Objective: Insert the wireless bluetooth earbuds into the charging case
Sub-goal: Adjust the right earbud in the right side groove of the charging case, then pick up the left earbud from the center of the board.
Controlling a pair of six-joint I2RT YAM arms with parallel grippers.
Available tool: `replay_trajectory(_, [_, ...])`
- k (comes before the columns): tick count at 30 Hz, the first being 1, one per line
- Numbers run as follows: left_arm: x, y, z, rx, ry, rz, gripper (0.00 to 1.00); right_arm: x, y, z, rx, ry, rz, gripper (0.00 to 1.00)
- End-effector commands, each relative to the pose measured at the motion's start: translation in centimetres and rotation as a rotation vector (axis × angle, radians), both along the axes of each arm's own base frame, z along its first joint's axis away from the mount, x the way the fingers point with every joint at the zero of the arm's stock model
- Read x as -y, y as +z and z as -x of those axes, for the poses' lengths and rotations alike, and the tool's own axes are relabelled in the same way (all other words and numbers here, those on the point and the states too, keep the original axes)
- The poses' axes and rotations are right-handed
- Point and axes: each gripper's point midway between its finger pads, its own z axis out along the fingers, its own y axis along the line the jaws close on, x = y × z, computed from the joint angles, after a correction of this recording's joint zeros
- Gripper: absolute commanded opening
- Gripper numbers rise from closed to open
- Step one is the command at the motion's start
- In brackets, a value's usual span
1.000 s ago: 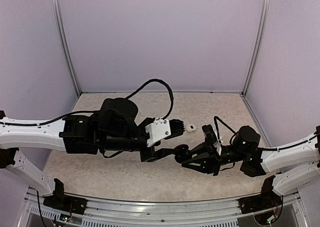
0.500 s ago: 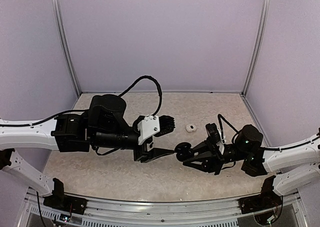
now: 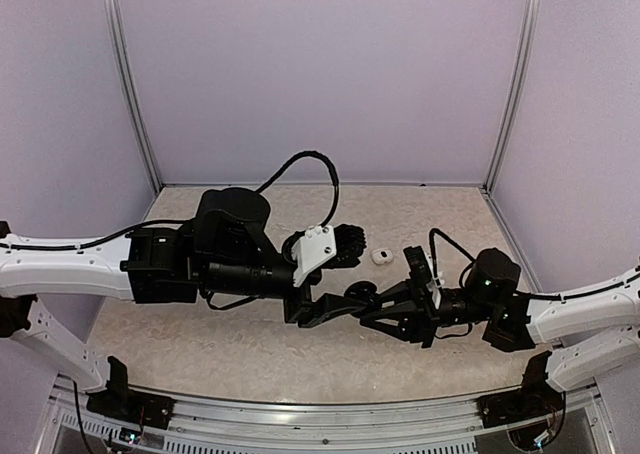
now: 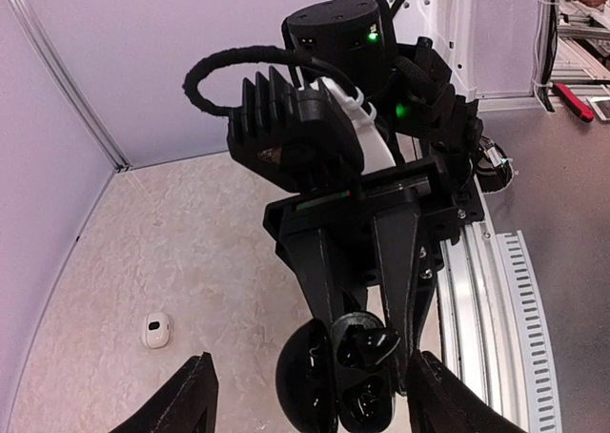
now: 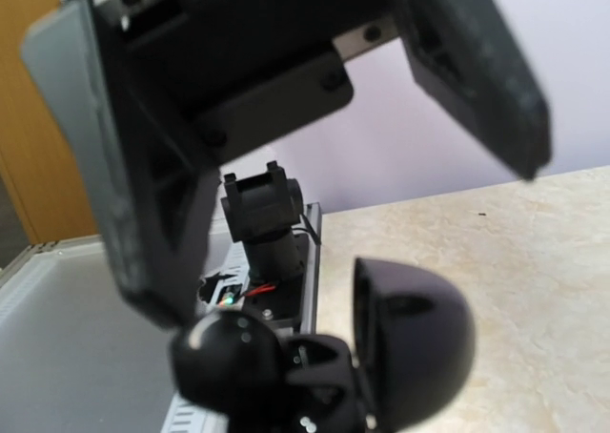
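My right gripper [image 3: 374, 310] is shut on a black charging case [image 3: 360, 297] and holds it above the table with its lid open. In the left wrist view the case's base [image 4: 367, 371] shows a glossy black earbud [image 4: 371, 345] at its upper socket. The lower socket is too dark to read. My left gripper [image 3: 330, 309] is open and empty, its fingers [image 4: 191, 395] spread wide either side of the case. A small white object with a dark spot lies on the table behind the grippers and also shows in the left wrist view [image 4: 155, 330]. The other earbuds are out of view.
The beige table [image 3: 440, 219] is walled by lilac panels on three sides. An aluminium rail [image 3: 330, 419] runs along the near edge. In the right wrist view the case lid [image 5: 412, 342] fills the bottom, with the left gripper's dark body [image 5: 191, 99] close overhead.
The left gripper drew back to the left, then came right again up to the case. The right gripper and the case barely moved. The white object stayed put.
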Motion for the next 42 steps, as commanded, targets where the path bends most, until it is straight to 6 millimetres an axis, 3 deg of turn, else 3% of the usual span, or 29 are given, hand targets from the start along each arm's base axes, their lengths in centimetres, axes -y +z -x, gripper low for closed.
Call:
replay_trajectory(1, [1.2,1.8,-0.4,-0.023,0.006,0.064,0.68,-0.3,1.3,-0.2,0.037,-0.023,-0.021,0.0])
replay_trajectory(16, [1.9,0.7,-2.6,-0.027,0.098,0.03,0.67,-0.3,1.4,-0.2,0.05,-0.033,-0.018,0.0])
replay_trajectory(23, [1.8,0.2,-2.0,-0.038,0.063,0.02,0.68,-0.1,1.6,-0.4,0.056,-0.049,-0.026,0.0])
replay_trajectory(27, [0.9,1.8,-0.4,-0.031,-0.008,0.102,0.76,0.2,1.7,-0.6,0.062,-0.074,-0.033,0.0])
replay_trajectory(30, [-0.6,3.8,-0.3,-0.019,0.005,0.193,0.84,0.5,1.9,-0.7,0.079,-0.087,-0.042,0.0])
replay_trajectory(33, [-2.1,5.1,-1.4,-0.049,0.064,0.256,0.9,1.0,2.2,-1.0,0.118,-0.116,-0.058,0.0])
replay_trajectory(38, [-4.3,5.6,-4.1,-0.137,0.19,0.314,0.93,2.3,2.8,-1.4,0.221,-0.193,-0.083,0.0])
replay_trajectory(42, [-6.0,3.0,-8.7,-0.277,0.377,0.273,0.87,3.0,3.4,-2.1,0.237,-0.246,-0.092,0.0])
